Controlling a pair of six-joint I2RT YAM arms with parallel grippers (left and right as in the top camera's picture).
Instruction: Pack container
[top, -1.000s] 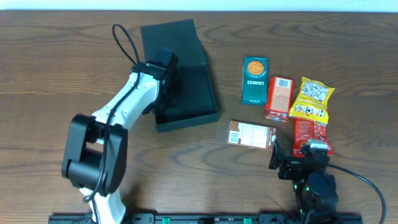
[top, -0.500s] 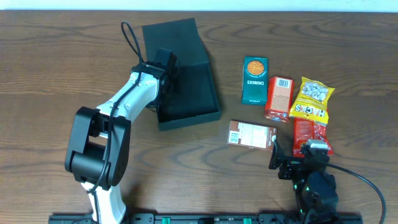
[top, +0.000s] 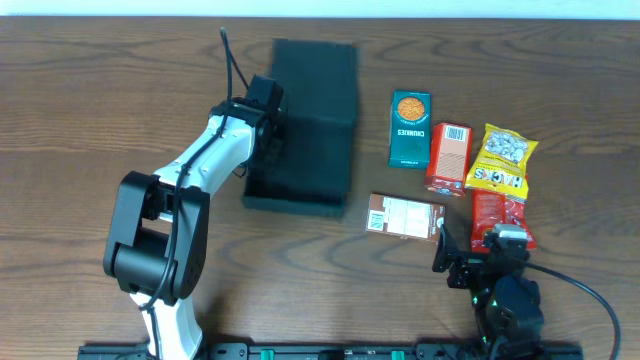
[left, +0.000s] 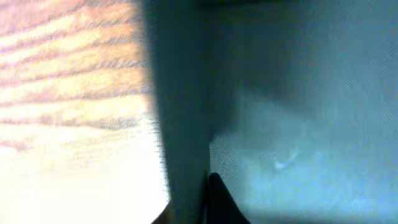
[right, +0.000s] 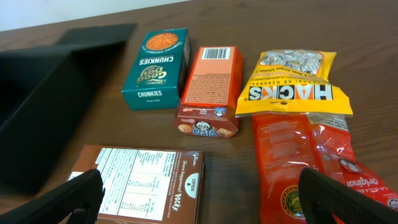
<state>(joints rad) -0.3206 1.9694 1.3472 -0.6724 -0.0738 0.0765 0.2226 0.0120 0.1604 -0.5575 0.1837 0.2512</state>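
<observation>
The container (top: 296, 203), a dark teal-black box, lies open at the table's middle with its flap lid (top: 316, 75) raised at the far end. My left gripper (top: 268, 135) is shut on the box's left wall. In the left wrist view that wall (left: 180, 112) sits between my fingers (left: 193, 208), one finger inside the box. My right gripper (top: 482, 258) is open and empty near the front right. In the right wrist view its fingers (right: 211, 202) spread above a brown Pocky box (right: 140, 180) and a red packet (right: 298, 162).
Snacks lie right of the container: a green Chunkies carton (top: 410, 128), an orange box (top: 448, 158), a yellow Hacks bag (top: 500, 158), the red packet (top: 498, 218) and the brown Pocky box (top: 405, 216).
The container has swung and slid to the right under my left gripper's hold and now lies squarer to the table. The right arm has not moved.
</observation>
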